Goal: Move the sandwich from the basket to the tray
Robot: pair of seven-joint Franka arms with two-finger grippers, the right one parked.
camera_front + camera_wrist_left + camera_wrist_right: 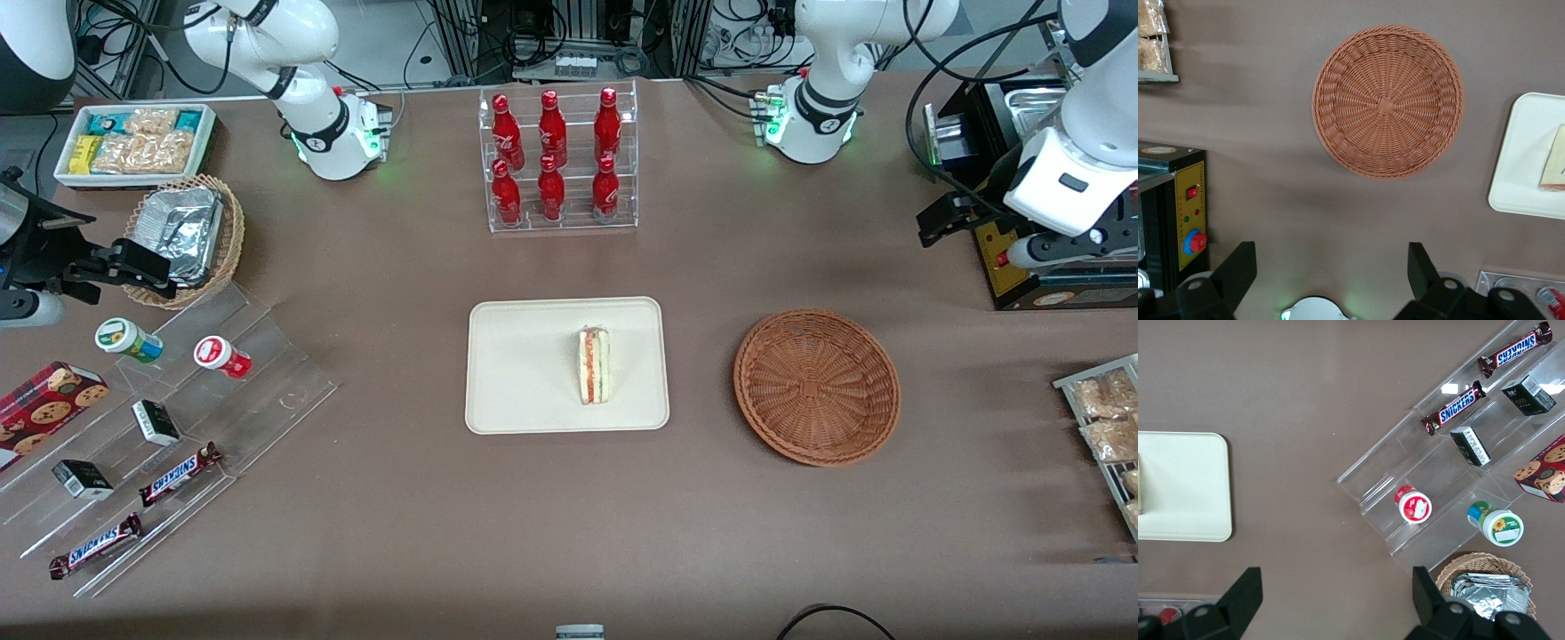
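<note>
The sandwich [594, 365] stands on its edge on the cream tray [516, 373], its red and green filling facing up. A corner of the sandwich [1555, 160] and the tray's rim [1521, 160] also show in the left wrist view. The reddish-brown woven basket [816, 386] sits beside the tray toward the working arm's end, with nothing in it [1388, 100]. My left gripper [938, 222] hangs high above the table, farther from the front camera than the basket and off toward the working arm's end. It is open [1330, 257], with nothing between its fingers.
A clear rack of red bottles [558, 160] stands farther from the front camera than the tray. A black machine with a red button [1190, 230] sits under the left gripper. A wire rack of snack packets [1107, 418] lies at the working arm's end. A stepped acrylic stand [267, 356] lies toward the parked arm's end.
</note>
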